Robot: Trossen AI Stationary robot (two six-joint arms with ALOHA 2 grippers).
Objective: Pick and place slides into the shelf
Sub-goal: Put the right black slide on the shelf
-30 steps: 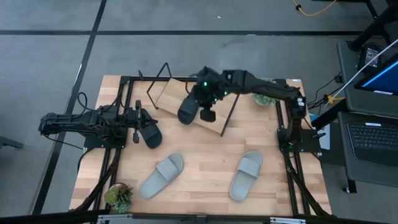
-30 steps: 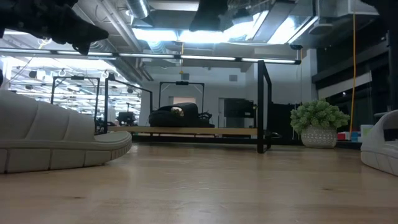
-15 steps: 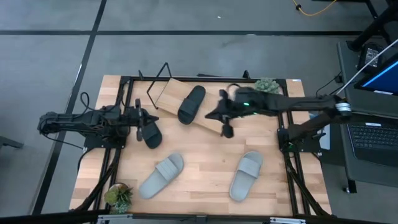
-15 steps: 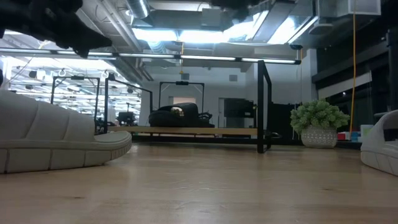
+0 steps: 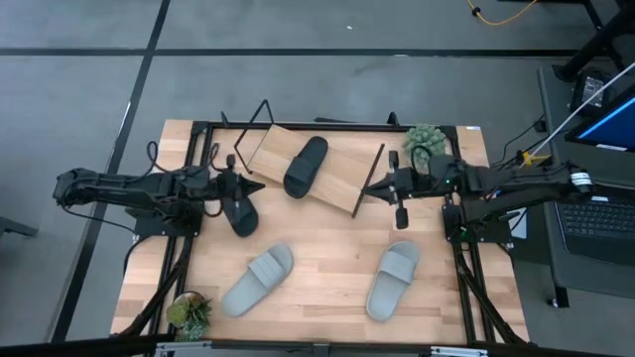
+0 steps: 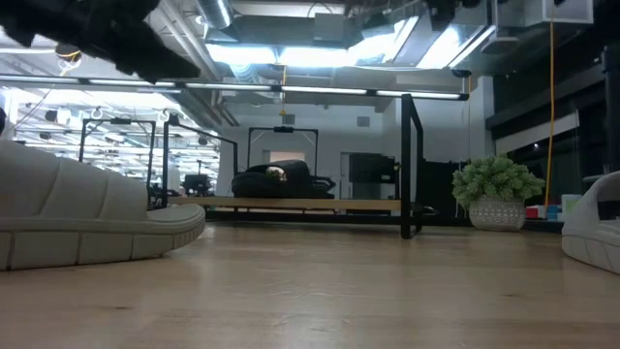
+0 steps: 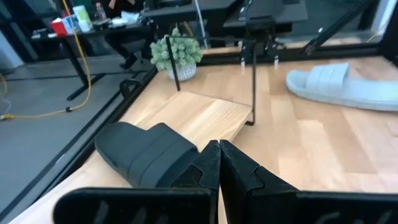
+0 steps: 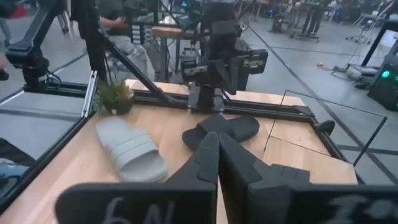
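So one black slide (image 5: 306, 165) lies on the shelf (image 5: 337, 181), the other black one (image 5: 238, 209) sits by the empty, pinched-shut left gripper (image 5: 238, 185), both grey slides (image 5: 258, 279) wait on the table (image 5: 327, 258), and the right gripper (image 5: 375, 187), also closed, holds nothing.

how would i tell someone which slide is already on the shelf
Look at the far side of the table for the slanted light-wood shelf on thin black wire legs. One black slide lies on its board. The other black slide sits on the tabletop by the left gripper; the rest are grey.
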